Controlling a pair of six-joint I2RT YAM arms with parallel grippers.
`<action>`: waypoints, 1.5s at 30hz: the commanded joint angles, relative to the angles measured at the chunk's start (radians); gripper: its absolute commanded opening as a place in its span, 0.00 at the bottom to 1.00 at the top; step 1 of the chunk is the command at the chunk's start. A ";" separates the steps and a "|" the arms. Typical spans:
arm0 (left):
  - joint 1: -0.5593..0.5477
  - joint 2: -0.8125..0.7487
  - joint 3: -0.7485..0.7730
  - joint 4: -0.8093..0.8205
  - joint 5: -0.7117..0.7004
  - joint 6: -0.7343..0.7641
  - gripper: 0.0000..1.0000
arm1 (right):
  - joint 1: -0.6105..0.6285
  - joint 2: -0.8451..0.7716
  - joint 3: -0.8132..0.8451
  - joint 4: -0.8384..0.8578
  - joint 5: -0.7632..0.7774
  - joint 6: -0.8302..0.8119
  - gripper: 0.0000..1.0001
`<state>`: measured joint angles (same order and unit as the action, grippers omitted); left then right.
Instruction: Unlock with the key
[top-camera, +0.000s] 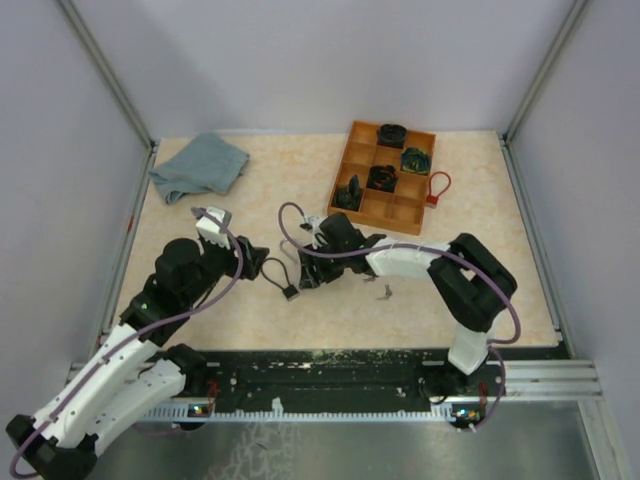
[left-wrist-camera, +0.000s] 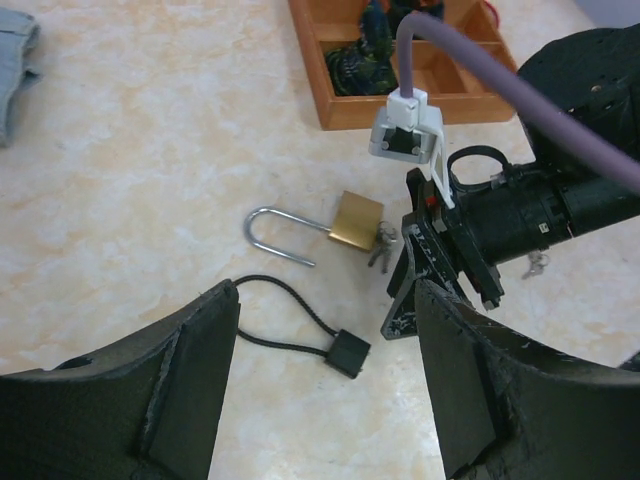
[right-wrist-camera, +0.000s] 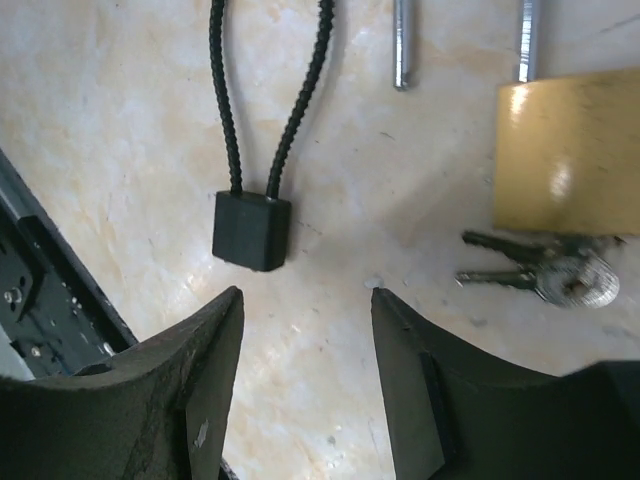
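A brass padlock (left-wrist-camera: 356, 221) lies on the table, its steel shackle (left-wrist-camera: 275, 235) pointing left. One shackle leg ends free beside the brass padlock (right-wrist-camera: 566, 165). A small bunch of keys (right-wrist-camera: 545, 270) lies flat against the lock's bottom edge; in the left wrist view the keys (left-wrist-camera: 381, 250) touch the body. My right gripper (right-wrist-camera: 305, 295) hovers open over bare table between the keys and a black cable lock (right-wrist-camera: 252, 230), holding nothing. My left gripper (left-wrist-camera: 325, 300) is open and empty well above the black cable lock (left-wrist-camera: 348, 353). The right arm hides the padlock in the top view.
An orange compartment tray (top-camera: 350, 150) holding several dark locks stands at the back right, with a red cable lock (top-camera: 437, 188) beside it. A blue-grey cloth (top-camera: 200, 165) lies at the back left. Another small key bunch (top-camera: 383, 291) rests under the right arm.
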<state>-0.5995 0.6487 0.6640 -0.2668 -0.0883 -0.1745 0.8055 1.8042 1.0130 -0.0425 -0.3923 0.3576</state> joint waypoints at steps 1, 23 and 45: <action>0.004 -0.019 -0.040 0.085 0.127 -0.122 0.76 | 0.001 -0.174 -0.023 -0.144 0.207 -0.075 0.54; 0.004 0.083 -0.140 0.256 0.311 -0.235 0.76 | -0.149 -0.348 -0.209 -0.254 0.592 0.022 0.34; 0.004 0.124 -0.170 0.331 0.361 -0.284 0.75 | -0.145 -0.356 -0.202 -0.253 0.518 -0.079 0.00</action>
<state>-0.5991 0.7708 0.5117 0.0044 0.2501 -0.4313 0.6407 1.5066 0.7788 -0.3012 0.1390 0.3389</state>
